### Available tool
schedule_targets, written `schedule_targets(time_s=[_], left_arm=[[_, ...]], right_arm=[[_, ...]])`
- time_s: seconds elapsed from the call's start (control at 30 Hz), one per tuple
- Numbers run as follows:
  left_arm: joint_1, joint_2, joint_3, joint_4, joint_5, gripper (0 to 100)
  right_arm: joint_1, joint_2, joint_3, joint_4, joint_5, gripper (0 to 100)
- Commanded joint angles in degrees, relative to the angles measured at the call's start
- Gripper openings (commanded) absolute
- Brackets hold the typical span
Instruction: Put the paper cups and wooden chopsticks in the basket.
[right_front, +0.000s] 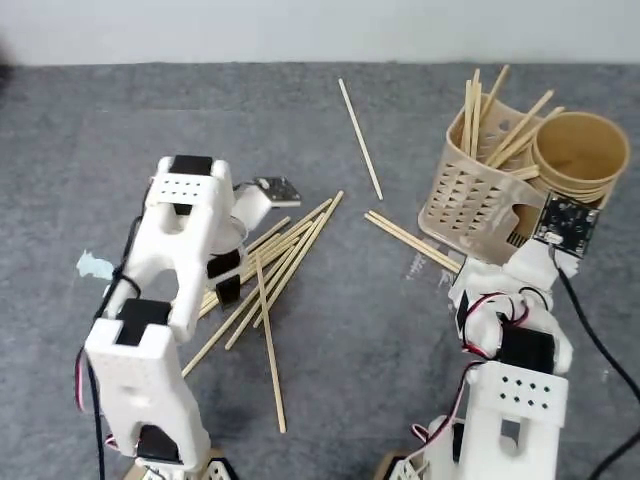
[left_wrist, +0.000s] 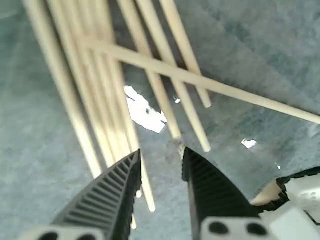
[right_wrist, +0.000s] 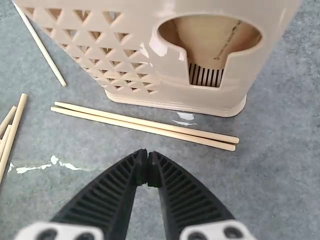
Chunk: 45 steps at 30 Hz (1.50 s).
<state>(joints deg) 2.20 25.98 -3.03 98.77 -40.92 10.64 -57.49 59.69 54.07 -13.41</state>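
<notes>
Beige basket straight ahead of the right jaws, a little beyond the tips. Inside: stacked paper cups, visible through the handle cut-out, plus a bunch of chopsticks standing up past the rim. Pair of chopsticks flat on the gray tabletop, between the right jaws and the basket's foot, near both but touching neither. Single chopstick farther off, past the basket's side. Right jaws pressed together, nothing gripped.

Loose pile of chopsticks fanned out directly ahead of the left jaws, one stick lying across the rest. Left jaws parted narrowly, nothing between them, tips near the closest stick ends. White scrap on the tabletop under the pile.
</notes>
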Motion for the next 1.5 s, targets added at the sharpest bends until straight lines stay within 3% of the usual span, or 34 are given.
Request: schedule_targets(time_s=[0.0,0.23,0.73,1.03,1.13,1.47], left_arm=[[-0.5,1.1,-0.7,-3.6,-0.5,14],[-3.7,3.9,-5.4,-6.4,-0.2,20],[-5.6,5.0,-10.8,-2.9,-0.5,20],[-6.6,17.3,-19.3,-1.8,-0.2,20],[-6.5,20.9,-24.2,1.9,-0.2,16],[-4.5,21.5,-23.3,1.8,-0.4,2]], right_arm=[[-0.6,-1.0,-0.4,-0.7,-0.2,0.9],[-0.7,-0.9,-0.4,-0.7,-0.2,0.9],[-0.7,-0.8,-0.4,-0.7,-0.2,0.9],[-0.7,-1.0,-0.4,-0.7,-0.3,0.9],[-0.7,-1.0,-0.4,-0.7,-0.3,0.9],[-1.9,-1.0,0.4,-1.1,-0.2,0.9]])
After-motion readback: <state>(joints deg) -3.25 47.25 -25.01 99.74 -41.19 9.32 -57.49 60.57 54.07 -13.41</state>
